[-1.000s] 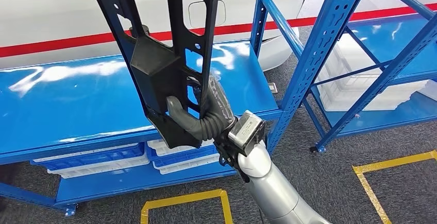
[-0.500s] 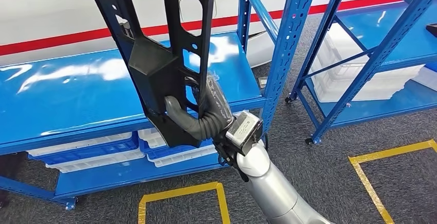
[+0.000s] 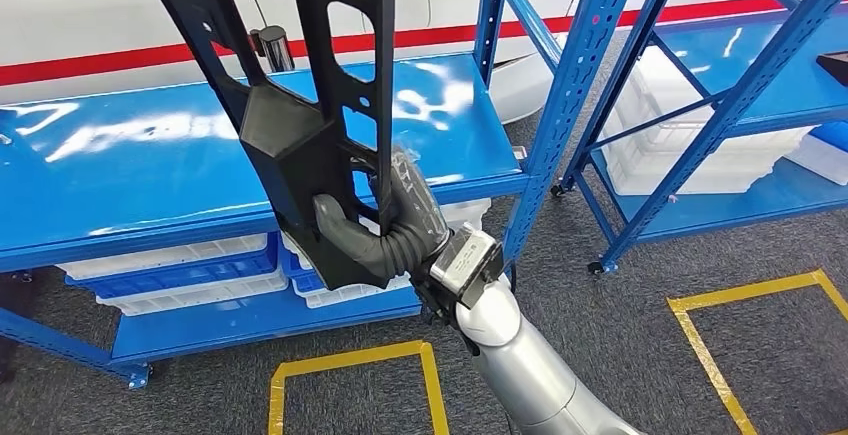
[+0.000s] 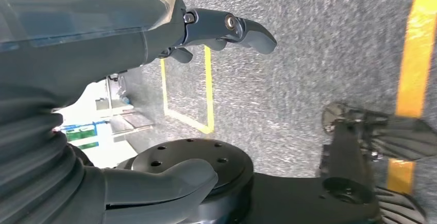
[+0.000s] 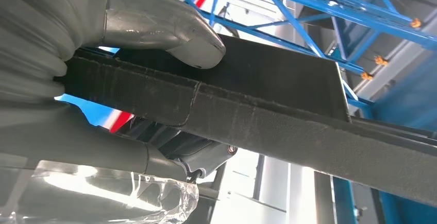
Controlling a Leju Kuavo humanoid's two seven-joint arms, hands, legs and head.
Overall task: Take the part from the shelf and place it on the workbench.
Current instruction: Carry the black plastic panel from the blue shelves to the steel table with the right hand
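Observation:
The part [image 3: 300, 125] is a long black plastic frame with cut-outs and a boxy middle. It stands steeply upright in front of the blue shelf board [image 3: 130, 165], lifted off it. My right hand [image 3: 385, 230] grips its lower end, thumb on the front face and fingers wrapped behind. In the right wrist view the thumb [image 5: 170, 28] presses on the part's dark edge [image 5: 268, 105]. My left hand [image 4: 77, 80] hangs over the grey carpet with its fingers apart and holds nothing.
White crates [image 3: 180, 265] sit on the rack's lower level. A blue upright [image 3: 560, 105] stands just right of the part, with a second rack [image 3: 720, 105] beyond. A chrome cylinder [image 3: 272, 47] stands at the shelf's back. Yellow tape [image 3: 350, 365] marks the carpet.
The whole picture has shifted a little, so the camera moved. The part stays in my right hand, now slightly lower and further left in the picture.

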